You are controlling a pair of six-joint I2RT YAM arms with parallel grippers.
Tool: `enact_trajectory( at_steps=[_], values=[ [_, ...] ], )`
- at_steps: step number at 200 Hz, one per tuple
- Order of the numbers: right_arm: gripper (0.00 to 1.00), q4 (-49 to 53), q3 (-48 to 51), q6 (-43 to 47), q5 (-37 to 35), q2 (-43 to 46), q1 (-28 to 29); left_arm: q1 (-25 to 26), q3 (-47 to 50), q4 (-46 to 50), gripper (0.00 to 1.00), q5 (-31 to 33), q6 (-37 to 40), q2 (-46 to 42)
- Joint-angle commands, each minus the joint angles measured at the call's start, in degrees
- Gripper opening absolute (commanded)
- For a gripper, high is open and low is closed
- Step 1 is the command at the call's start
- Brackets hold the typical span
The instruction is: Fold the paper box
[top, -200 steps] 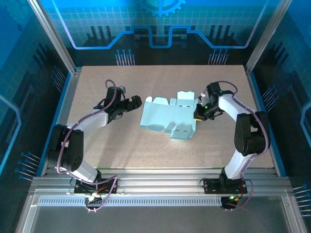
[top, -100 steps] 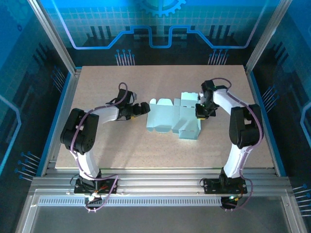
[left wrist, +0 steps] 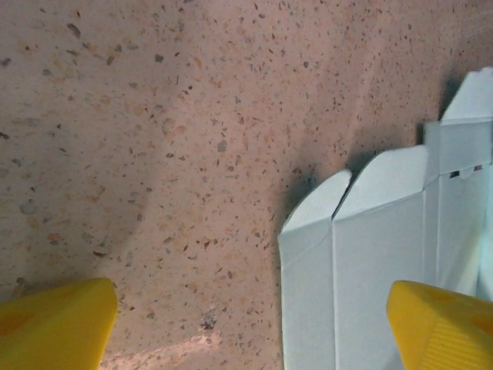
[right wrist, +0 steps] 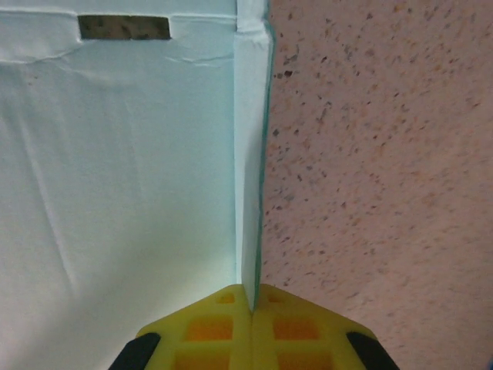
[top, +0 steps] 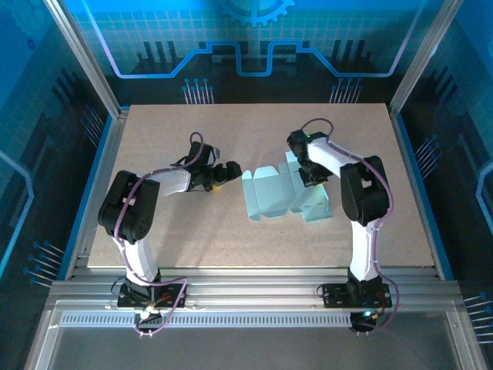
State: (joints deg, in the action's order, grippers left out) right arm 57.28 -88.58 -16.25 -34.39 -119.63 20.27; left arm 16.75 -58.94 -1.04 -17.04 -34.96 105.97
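1. Top view, bottom of frame: I see both arm bases, with the arms reaching up over the speckled table.
2. Left gripper is left of centre and released, its fingers spread wide with nothing held. It sits just beside the box's left edge.
3. Left wrist view: yellow fingers show in the two lower corners. The box comes in from the right with rounded flaps pointing up the frame. The right finger overlaps the box; I can't tell if they touch.
4. Box is mid-table, just right of centre: a pale mint sheet, partly folded.
5. Right gripper is at the box's upper right, clenched on its edge. Right wrist view: the pads are pinched on a narrow creased-up strip.
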Motion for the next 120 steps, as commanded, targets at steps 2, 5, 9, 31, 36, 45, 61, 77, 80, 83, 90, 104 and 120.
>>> enact_trajectory(
  at_steps=[2, 5, 9, 31, 36, 45, 61, 77, 80, 83, 90, 104, 120],
  values=[
    [0.0, 3.83, -2.01, -1.73, -13.14, -4.01, 2.64, 0.46, 0.58, -0.94, 0.92, -1.49, -1.34, 0.3],
    [0.0, 3.85, -2.18, -1.86, -13.88, -4.41, 2.97, 0.39, 0.58, -0.9, 0.93, -1.43, -1.34, 0.23],
    [0.0, 3.94, -2.46, -2.01, -14.86, -4.88, 3.35, 0.39, 0.58, -0.84, 0.93, -1.35, -1.34, 0.12],
    [0.0, 4.24, -3.85, -3.16, -18.6, -7.96, 4.92, 0.39, 0.58, -0.81, 0.94, -1.24, -1.17, -0.14],
    [0.0, 4.46, -4.2, -3.32, -18.94, -8.82, 5.11, 0.39, 0.61, -0.87, 0.95, -1.32, -1.17, -0.15],
    [0.0, 4.9, -4.72, -3.55, -19.49, -10.21, 5.54, 0.38, 0.59, -0.93, 0.95, -1.4, -1.25, -0.2],
    [0.0, 5.25, -4.86, -3.85, -19.58, -11.24, 6.08, 0.39, 0.71, -0.83, 0.96, -1.33, -0.95, -0.33],
    [0.0, 3.9, -3.61, -3.3, -18.21, -9.65, 6.01, 0.39, 0.74, -0.57, 0.96, -1.16, -0.76, -0.5],
    [0.0, 3.54, -3.33, -3.14, -18.01, -9.21, 6.01, 0.39, 0.67, -0.6, 0.96, -1.16, -0.66, -0.5],
    [0.0, 3.24, -3.09, -2.88, -17.82, -8.69, 5.93, 0.39, 0.67, -0.49, 0.96, -1.09, -0.64, -0.5],
    [0.0, 1.86, -2.35, -1.61, -16.47, -7.33, 5.77, 0.32, 0.6, -0.45, 0.96, -1.1, -0.51, -0.52],
    [0.0, -1.61, -0.56, 0.85, -10.35, -4.11, 4.53, 0.39, 0.45, -0.59, 0.97, -1.39, -0.47, -0.41],
    [0.02, -4.79, 1.3, 3.51, -0.29, -0.6, 2.12, 0.38, 0.36, -0.81, 0.97, -1.94, -0.47, -0.19]
  ],
)
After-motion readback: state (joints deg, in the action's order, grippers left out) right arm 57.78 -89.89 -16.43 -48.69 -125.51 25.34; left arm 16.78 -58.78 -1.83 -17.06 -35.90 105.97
